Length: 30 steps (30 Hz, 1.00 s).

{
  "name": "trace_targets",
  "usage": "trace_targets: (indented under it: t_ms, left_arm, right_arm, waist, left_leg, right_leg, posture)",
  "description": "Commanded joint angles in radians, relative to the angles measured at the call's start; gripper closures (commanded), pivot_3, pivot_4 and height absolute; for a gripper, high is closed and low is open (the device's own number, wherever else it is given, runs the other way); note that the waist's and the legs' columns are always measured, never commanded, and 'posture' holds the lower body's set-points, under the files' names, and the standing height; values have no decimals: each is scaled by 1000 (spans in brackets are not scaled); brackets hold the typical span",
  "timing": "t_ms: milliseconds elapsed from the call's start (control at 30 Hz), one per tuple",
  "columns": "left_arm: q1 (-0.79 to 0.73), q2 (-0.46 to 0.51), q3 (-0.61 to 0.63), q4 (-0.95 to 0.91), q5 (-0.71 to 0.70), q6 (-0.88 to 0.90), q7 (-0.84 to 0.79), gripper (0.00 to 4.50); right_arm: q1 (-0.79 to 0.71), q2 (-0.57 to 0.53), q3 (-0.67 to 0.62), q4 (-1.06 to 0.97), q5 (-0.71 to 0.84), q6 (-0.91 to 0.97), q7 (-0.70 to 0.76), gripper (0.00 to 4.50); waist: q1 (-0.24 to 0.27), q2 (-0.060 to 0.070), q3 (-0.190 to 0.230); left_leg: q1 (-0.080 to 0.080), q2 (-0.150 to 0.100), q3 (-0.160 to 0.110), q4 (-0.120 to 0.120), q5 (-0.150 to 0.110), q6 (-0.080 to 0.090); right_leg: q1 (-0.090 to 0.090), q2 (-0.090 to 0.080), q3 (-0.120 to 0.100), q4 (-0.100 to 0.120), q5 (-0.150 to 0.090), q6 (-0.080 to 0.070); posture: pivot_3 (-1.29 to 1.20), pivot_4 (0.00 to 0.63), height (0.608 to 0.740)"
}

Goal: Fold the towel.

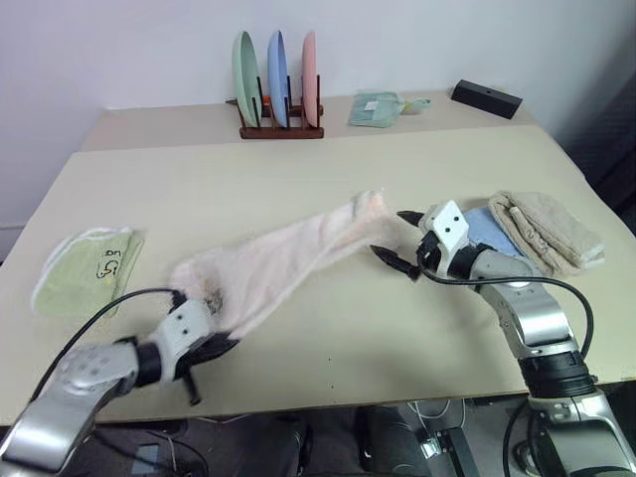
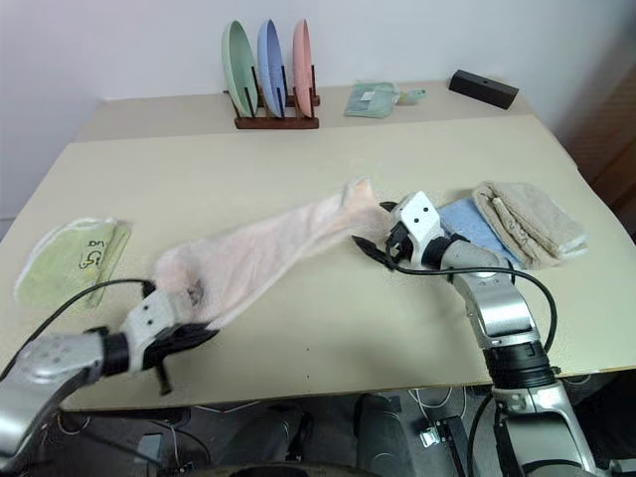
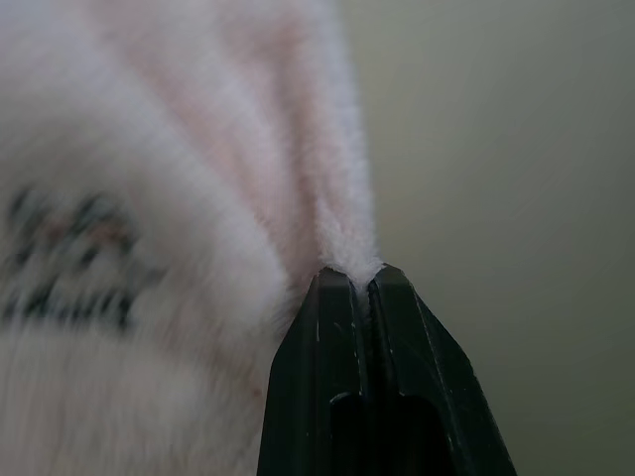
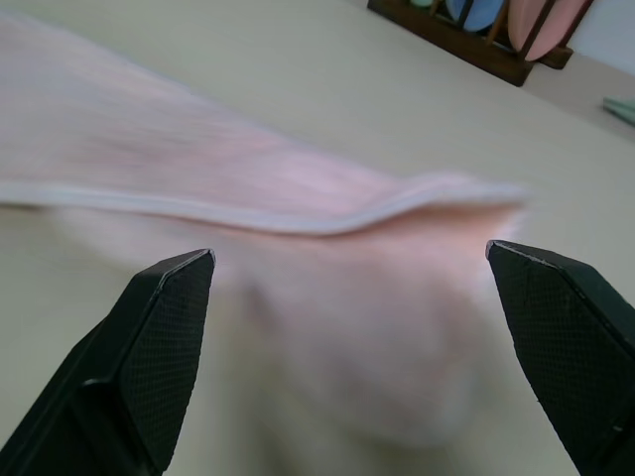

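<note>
The towel (image 1: 288, 258), long and pale pink, stretches slantwise across the table (image 1: 328, 169) from the near left to the middle right. My left gripper (image 1: 221, 344) is shut on its near end, beside the small dark print (image 3: 69, 258). In the left wrist view the two black fingers (image 3: 397, 327) pinch a fold of the towel's edge (image 3: 349, 260). My right gripper (image 1: 391, 233) stands open at the towel's far end, which lies bunched and slightly lifted. In the right wrist view its fingertips (image 4: 174, 288) stand wide on either side of that end (image 4: 327, 327), not closed on it.
A light green towel (image 1: 89, 266) lies at the table's left edge. A folded beige towel (image 1: 547, 229) rests on a blue cloth (image 1: 487, 231) at the right. At the back stand a plate rack (image 1: 280, 99), a small green object (image 1: 376, 107) and a black box (image 1: 487, 97).
</note>
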Motion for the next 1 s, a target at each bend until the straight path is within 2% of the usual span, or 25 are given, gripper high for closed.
trace_targets:
  t_ms: [33, 100, 333, 500, 767, 867, 1000]
  left_arm:
    - [45, 23, 80, 29, 40, -58, 7, 4452]
    - [58, 19, 95, 43, 50, -79, 13, 4452]
    - [35, -8, 73, 66, 55, -109, 33, 4452]
    - [13, -18, 66, 73, 52, -113, 41, 4452]
    - [-2, -19, 50, 89, 58, -116, 40, 4452]
    - [-2, -22, 47, 91, 59, -116, 41, 4500]
    - [11, -27, 53, 79, 58, -113, 44, 4500]
  right_arm:
    - [-99, -28, 22, 85, -99, -119, -16, 0]
    - [-143, -35, 36, 150, -149, -164, -36, 0]
    - [-307, -110, 195, 456, -396, -563, -23, 0]
    - [-398, -133, 254, 632, -485, -768, -33, 0]
    - [-553, -61, 387, 858, -734, -946, -268, 0]
    - [-595, -38, 427, 928, -792, -978, -331, 854]
    - [-622, -31, 442, 973, -820, -1011, -386, 2867]
  waist:
    - [2, 0, 0]
    - [3, 0, 0]
    - [-1, 0, 0]
    - [-2, 0, 0]
    - [-9, 0, 0]
    - [-12, 0, 0]
    - [-13, 0, 0]
  left_leg:
    - [0, 0, 0, 0, 0, 0]
    - [0, 0, 1, 0, 0, 0]
    - [0, 1, 3, -1, -1, 1]
    - [0, 1, 3, -1, -1, 1]
    - [0, 1, 4, -2, 0, 0]
    - [0, 2, 4, -2, 0, 0]
    - [0, 1, 4, -3, 0, 0]
  right_leg:
    - [0, 0, 0, 0, 0, 0]
    - [1, 0, 0, -1, 0, 0]
    - [-1, 0, 0, -1, 0, 0]
    - [-1, 0, 0, -1, 0, 0]
    - [-2, 1, 1, 0, 0, 0]
    - [-2, 1, 1, 0, 0, 0]
    - [-2, 1, 1, -1, 0, -1]
  posture:
    - [0, 150, 740]
    - [0, 150, 740]
    - [0, 150, 740]
    - [0, 150, 740]
    - [0, 150, 740]
    - [0, 150, 740]
    - [0, 150, 740]
